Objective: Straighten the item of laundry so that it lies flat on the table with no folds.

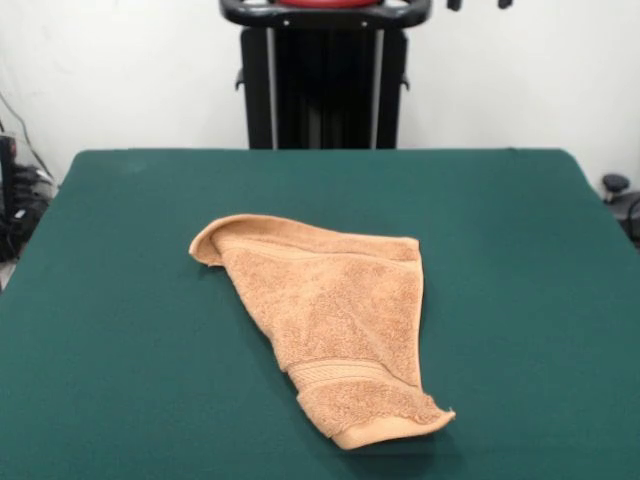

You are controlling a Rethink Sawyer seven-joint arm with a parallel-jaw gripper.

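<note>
Front view: orange-tan terry-cloth hand towel (335,325) lay folded into a triangle on green felt table (110,300); unfolding remained; gripper's (479,4) state could not be told.

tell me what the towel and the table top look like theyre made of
The towel looks like orange-tan terry cloth: a nubby, looped pile, with a flatter woven band near its hemmed end. The table top seems covered in dark green felt-like cloth: matte, even, no shine, though the weave cannot be made out.

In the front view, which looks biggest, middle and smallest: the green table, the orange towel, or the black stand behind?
1. The green table, by far the largest.
2. The orange towel.
3. The black stand, though it stands farther from the camera and is cut off at the top, so towel versus stand is unsure.
</note>
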